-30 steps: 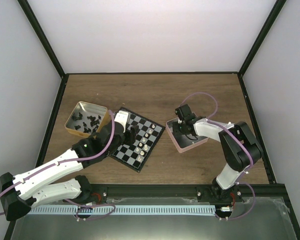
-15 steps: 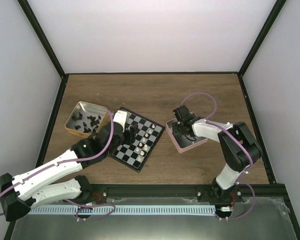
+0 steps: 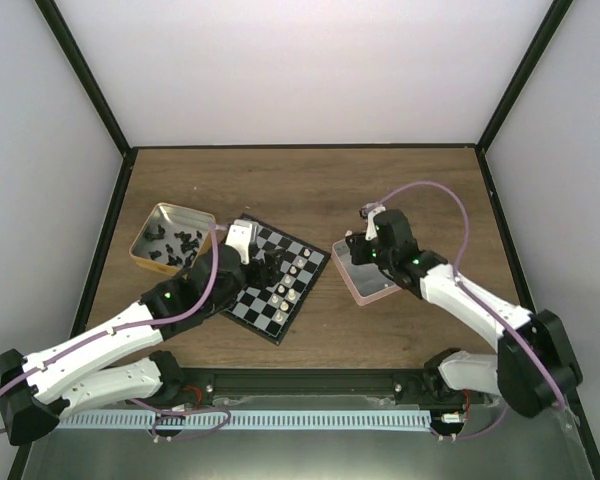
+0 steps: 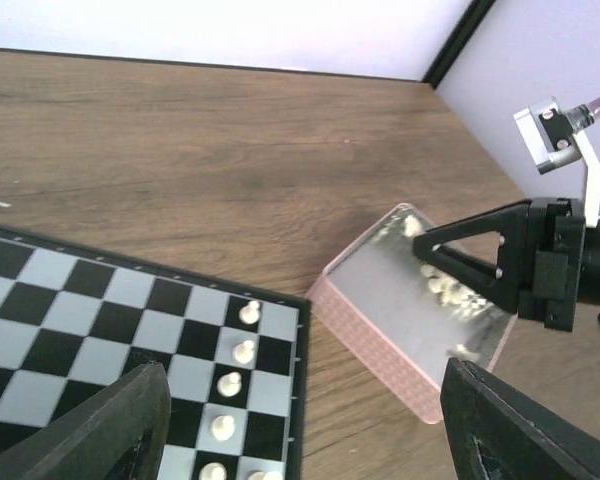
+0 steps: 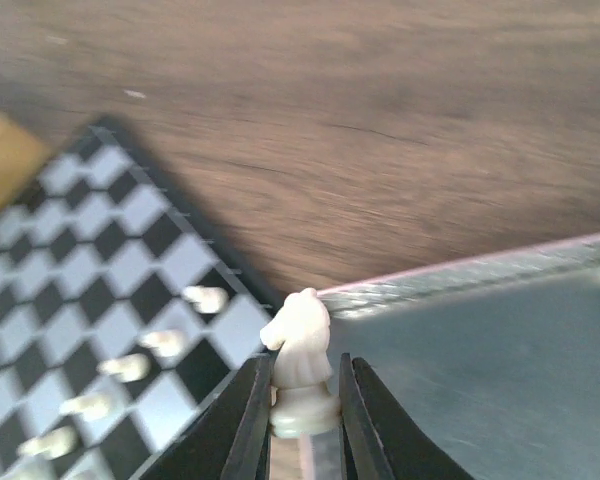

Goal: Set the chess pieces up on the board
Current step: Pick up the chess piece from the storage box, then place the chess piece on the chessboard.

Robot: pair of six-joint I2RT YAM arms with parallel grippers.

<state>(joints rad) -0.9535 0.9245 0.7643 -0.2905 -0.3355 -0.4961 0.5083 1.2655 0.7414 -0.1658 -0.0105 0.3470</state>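
Note:
The board (image 3: 242,306) lies left of centre, with a row of cream-white pawns (image 3: 295,275) along its right side. They also show in the left wrist view (image 4: 242,350) and the right wrist view (image 5: 130,366). My right gripper (image 3: 354,250) is shut on a cream-white knight (image 5: 302,345), held above the far-left corner of the pink tray (image 3: 372,290), just right of the board's edge (image 5: 90,240). My left gripper (image 3: 263,268) hovers over the board (image 4: 80,300), open wide and empty. More white pieces (image 4: 440,285) lie in the tray.
A gold tin (image 3: 158,212) with several black pieces (image 3: 175,243) stands left of the board. The pink tray's wall (image 4: 380,320) is close to the board's right rim. Black frame posts and white walls close in the table.
My right arm has swung out to the right and its gripper has risen from the tray with the knight. My left gripper has shifted slightly over the board.

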